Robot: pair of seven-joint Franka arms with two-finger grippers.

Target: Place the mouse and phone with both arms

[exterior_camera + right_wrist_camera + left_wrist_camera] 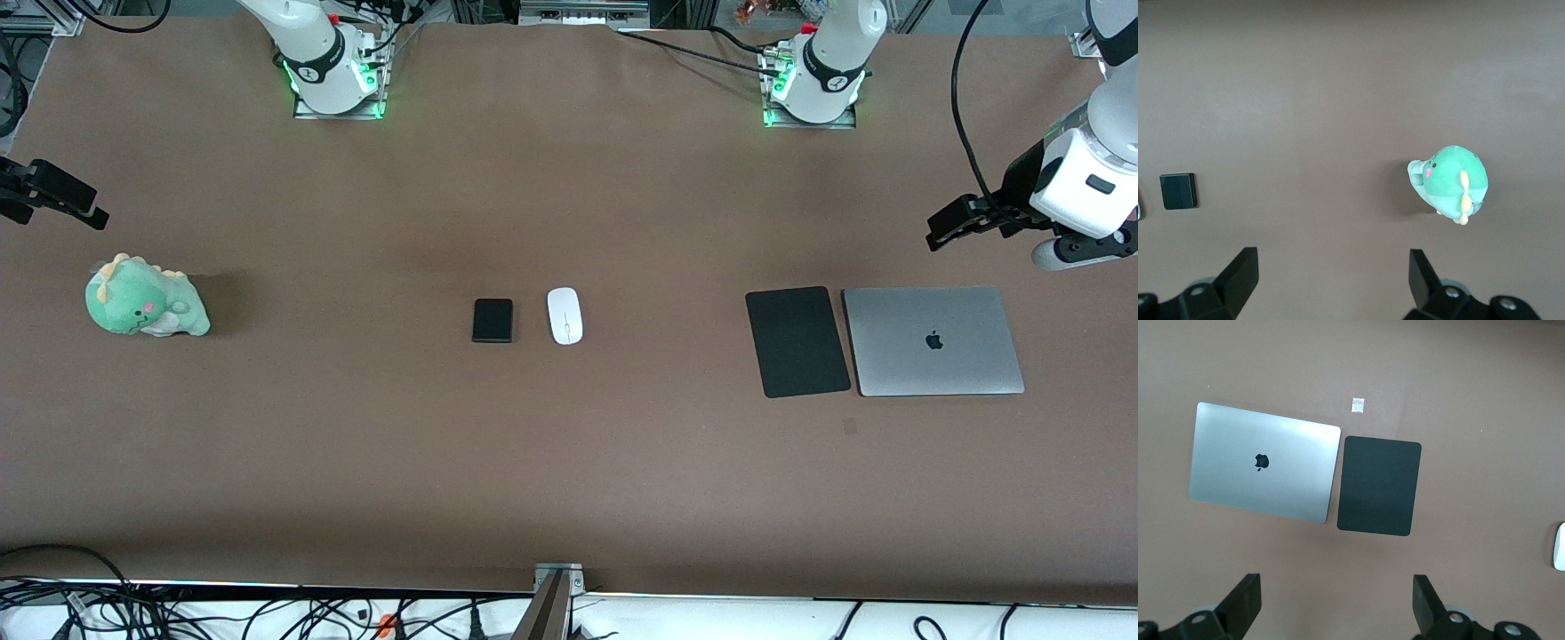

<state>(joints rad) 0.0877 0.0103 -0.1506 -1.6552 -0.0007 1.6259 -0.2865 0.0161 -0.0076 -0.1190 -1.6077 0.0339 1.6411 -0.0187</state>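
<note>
- While both arms wait raised at the 2 ends of the table [569,498], the mouse [564,316] and the phone [492,320] lie flat side by side near the table's middle, just apart, with the mouse toward the left arm's end and the phone toward the right arm's end.
- The left gripper [956,222] hangs in the air over the bare brown surface at the left arm's end, above a spot just farther from the front camera than the laptop [933,340]; in the left wrist view its 2 fingers [1245,603] stand wide apart with nothing between them.
- The closed silver laptop lies flat, and the black mouse pad [797,341] lies just beside it on the side toward the mouse, a thin gap between the 2.
- A small pale scrap [1357,405] lies on the table near the mouse pad, nearer the front camera.
- The right gripper [53,197] hangs over the right arm's end of the table, above a spot just farther from the front camera than the green plush dinosaur [145,307]; in the right wrist view its fingers [1238,273] are spread wide and hold nothing.
- The plush toy rests on the table, well apart from the phone.
</note>
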